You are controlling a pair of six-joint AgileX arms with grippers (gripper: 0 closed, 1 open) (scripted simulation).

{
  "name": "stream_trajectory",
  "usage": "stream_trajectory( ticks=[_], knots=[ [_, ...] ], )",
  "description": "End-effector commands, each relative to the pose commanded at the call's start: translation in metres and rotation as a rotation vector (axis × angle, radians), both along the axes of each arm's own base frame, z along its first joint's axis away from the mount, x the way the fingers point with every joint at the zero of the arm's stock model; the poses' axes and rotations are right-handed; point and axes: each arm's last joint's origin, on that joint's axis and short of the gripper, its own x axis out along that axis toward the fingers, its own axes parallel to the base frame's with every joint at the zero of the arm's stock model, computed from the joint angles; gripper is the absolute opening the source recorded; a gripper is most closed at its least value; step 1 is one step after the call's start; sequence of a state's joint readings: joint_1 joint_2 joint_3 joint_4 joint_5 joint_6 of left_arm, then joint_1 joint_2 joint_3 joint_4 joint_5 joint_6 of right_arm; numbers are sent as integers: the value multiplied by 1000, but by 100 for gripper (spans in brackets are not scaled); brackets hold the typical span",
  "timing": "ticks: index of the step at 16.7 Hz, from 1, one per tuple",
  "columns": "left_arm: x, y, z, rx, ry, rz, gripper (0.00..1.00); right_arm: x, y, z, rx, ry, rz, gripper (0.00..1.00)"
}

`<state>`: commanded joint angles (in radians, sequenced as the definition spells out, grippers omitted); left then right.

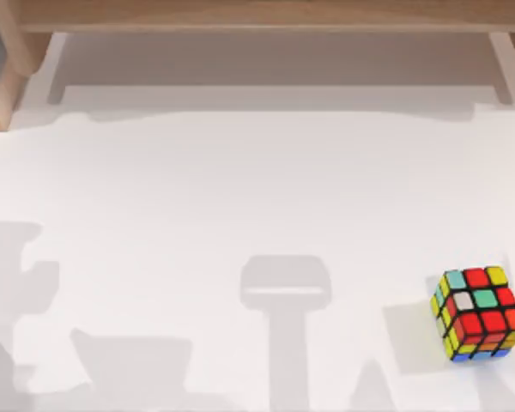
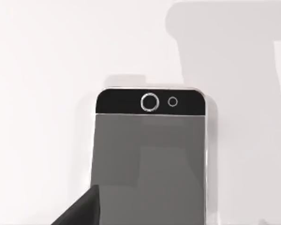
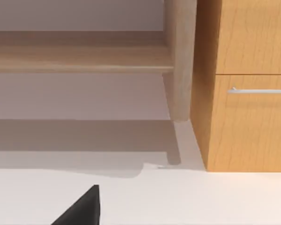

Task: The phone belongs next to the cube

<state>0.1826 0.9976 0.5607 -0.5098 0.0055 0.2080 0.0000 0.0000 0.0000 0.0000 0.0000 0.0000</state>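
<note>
The phone lies flat on the white bench directly beneath the left claw, whose grip state I cannot tell. The cube sits well apart.

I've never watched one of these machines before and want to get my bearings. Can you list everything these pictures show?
cube: one, black frame with red, yellow, green, white, teal, orange and blue stickers, near the table's right edge, toward the front.
phone: one, grey screen and black bezel with a round button, lying flat on the table under the left wrist camera; a dark sliver at the top view's far left edge.
table: one, white.
wooden shelf: one, light wood, along the far side.
wooden cabinet: one, orange-brown with a silver drawer handle, in the right wrist view.
left pincer: one dark finger tip, over the phone.
right pincer: one dark finger tip, above the table.
</note>
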Motion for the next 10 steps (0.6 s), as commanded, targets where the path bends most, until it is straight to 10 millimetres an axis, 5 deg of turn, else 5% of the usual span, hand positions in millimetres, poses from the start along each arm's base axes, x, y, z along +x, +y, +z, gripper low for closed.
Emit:
stream_trajectory(
  ticks=[5,10],
  knots=[
    [46,28,-23,-54,399,-3,100,0,0,0,0,0,0,100],
    [77,51,-42,-99,595,-12,100,0,0,0,0,0,0,100]
  ],
)
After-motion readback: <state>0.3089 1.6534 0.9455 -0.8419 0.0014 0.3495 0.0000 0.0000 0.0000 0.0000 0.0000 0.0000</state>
